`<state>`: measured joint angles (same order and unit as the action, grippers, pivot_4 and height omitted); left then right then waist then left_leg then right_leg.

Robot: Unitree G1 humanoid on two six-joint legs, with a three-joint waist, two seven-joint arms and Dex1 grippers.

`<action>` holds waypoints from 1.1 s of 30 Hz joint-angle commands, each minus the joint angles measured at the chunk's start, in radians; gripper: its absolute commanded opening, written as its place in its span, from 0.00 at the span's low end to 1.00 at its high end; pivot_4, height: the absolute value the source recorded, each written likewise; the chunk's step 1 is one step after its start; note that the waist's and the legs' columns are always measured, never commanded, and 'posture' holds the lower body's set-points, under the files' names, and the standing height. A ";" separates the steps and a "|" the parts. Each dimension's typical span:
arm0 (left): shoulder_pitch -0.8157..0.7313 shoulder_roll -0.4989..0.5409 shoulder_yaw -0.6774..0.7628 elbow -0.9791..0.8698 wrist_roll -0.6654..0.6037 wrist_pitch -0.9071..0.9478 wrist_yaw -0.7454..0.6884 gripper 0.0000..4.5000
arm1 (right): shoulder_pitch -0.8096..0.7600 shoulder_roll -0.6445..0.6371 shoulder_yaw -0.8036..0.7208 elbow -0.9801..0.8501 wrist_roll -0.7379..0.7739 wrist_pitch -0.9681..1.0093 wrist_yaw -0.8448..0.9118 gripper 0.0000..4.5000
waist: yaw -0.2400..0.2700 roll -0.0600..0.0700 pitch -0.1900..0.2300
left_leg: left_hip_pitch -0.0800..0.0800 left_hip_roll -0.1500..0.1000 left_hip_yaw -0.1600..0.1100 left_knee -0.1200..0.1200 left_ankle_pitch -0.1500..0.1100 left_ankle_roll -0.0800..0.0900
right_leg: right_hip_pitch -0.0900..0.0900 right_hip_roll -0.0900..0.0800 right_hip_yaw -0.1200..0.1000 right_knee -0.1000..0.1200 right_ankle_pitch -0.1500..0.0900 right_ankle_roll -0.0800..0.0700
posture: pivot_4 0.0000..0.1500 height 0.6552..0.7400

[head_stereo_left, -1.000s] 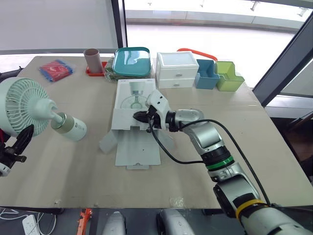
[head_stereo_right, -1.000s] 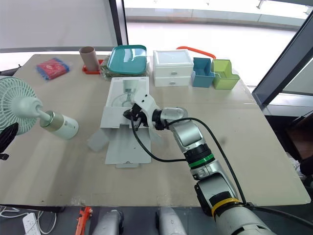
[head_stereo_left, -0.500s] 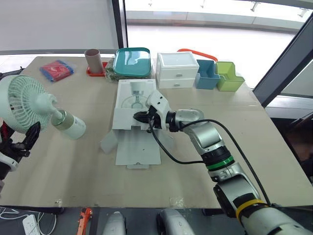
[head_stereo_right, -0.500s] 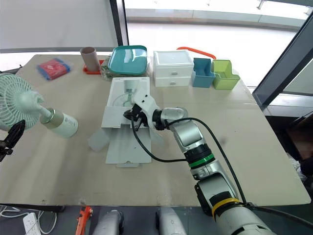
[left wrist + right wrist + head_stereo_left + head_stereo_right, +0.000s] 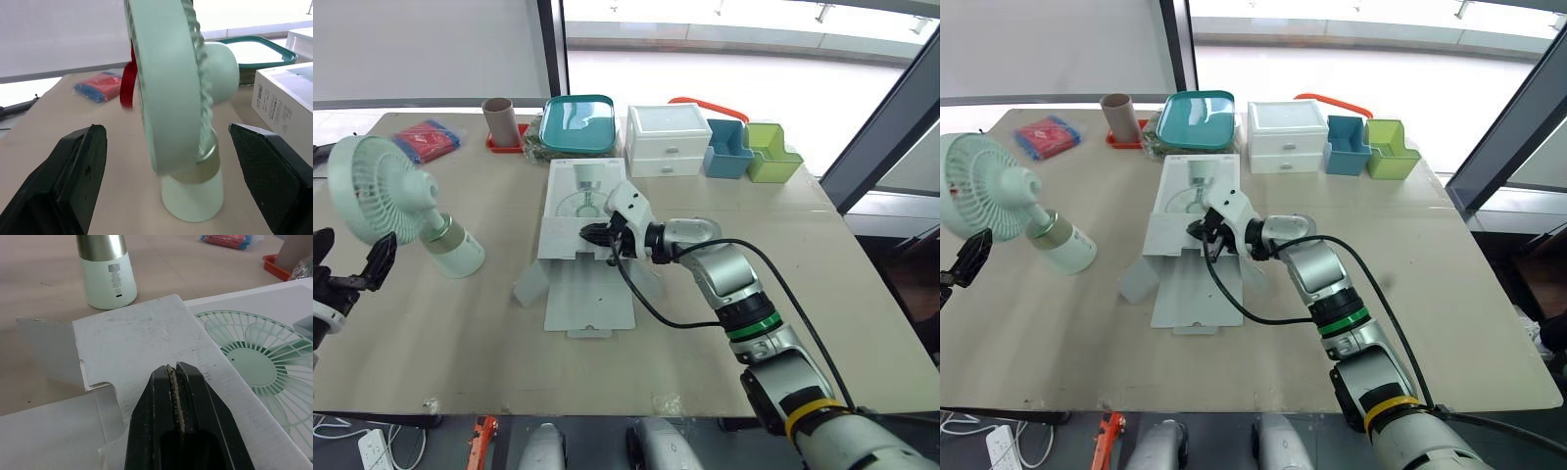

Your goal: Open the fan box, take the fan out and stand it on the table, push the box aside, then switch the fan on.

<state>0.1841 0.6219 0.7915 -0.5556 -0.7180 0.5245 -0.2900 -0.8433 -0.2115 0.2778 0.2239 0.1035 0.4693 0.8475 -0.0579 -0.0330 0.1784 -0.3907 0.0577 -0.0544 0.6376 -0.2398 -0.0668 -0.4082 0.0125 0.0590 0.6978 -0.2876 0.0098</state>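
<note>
Table (image 5: 460,338): fan (image 5: 389,191) stands just beyond spread left hand (image 5: 350,260).

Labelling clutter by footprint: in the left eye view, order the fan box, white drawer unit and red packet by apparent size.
fan box
white drawer unit
red packet
Farther items may look smaller.

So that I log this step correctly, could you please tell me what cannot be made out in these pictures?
Switch on the fan: too small in the eye views; the left wrist view sees the fan edge-on.
Whether its blades turn: the grille hides them.
Whether the right gripper touches the fan box: in the right wrist view its shut fingers cover the contact.
Contents of the blue bin and green bin: in the eye views their walls hide them.
</note>
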 commanded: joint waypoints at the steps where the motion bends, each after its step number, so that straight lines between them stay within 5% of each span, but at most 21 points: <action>1: -0.010 0.021 0.049 -0.021 0.000 -0.012 0.008 0.98 | -0.024 0.004 0.001 -0.005 0.000 -0.012 0.003 0.00 | 0.000 0.000 0.000 | 0.000 0.000 0.000 0.000 0.000 0.000 | 0.000 0.000 0.000 0.000 0.000 0.000 | 1.00 1.00; 10: -0.094 0.008 0.113 -0.041 -0.115 -0.060 0.013 0.98 | -0.029 -0.006 -0.010 -0.026 0.009 -0.002 0.008 0.00 | 0.001 0.000 0.000 | 0.000 0.000 0.000 0.000 0.000 0.000 | 0.000 0.000 0.000 0.000 0.000 0.000 | 1.00 1.00; 18: -0.186 0.154 0.025 -0.150 -0.338 -0.003 -0.077 0.98 | -0.015 -0.036 -0.073 -0.178 0.083 0.089 0.002 0.00 | 0.004 0.000 0.001 | -0.001 -0.001 0.000 0.000 0.000 -0.002 | 0.000 -0.001 0.000 0.000 -0.001 0.001 | 1.00 1.00; 29: -0.046 0.129 -0.134 -0.110 -0.212 -0.076 -0.333 0.98 | 0.064 -0.102 -0.143 -0.474 0.236 0.239 -0.004 0.00 | 0.004 0.003 0.003 | -0.001 -0.001 0.000 -0.001 0.000 -0.002 | -0.001 0.000 0.000 -0.001 -0.001 0.001 | 1.00 1.00; 33: -0.006 0.128 -0.155 -0.040 -0.136 -0.126 -0.416 1.00 | 0.124 -0.153 -0.150 -0.587 0.298 0.252 0.023 0.30 | 0.007 0.003 0.003 | -0.001 -0.002 0.000 -0.001 0.000 -0.002 | -0.001 -0.001 0.001 -0.001 -0.003 0.002 | 1.00 1.00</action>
<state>0.1798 0.7530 0.6255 -0.6099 -0.8792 0.4379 -0.6742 -0.7205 -0.3565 0.1495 -0.2827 0.3594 0.7203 0.8578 -0.0512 -0.0297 0.1812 -0.3919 0.0563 -0.0546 0.6364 -0.2404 -0.0683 -0.4090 0.0119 0.0596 0.6967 -0.2902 0.0117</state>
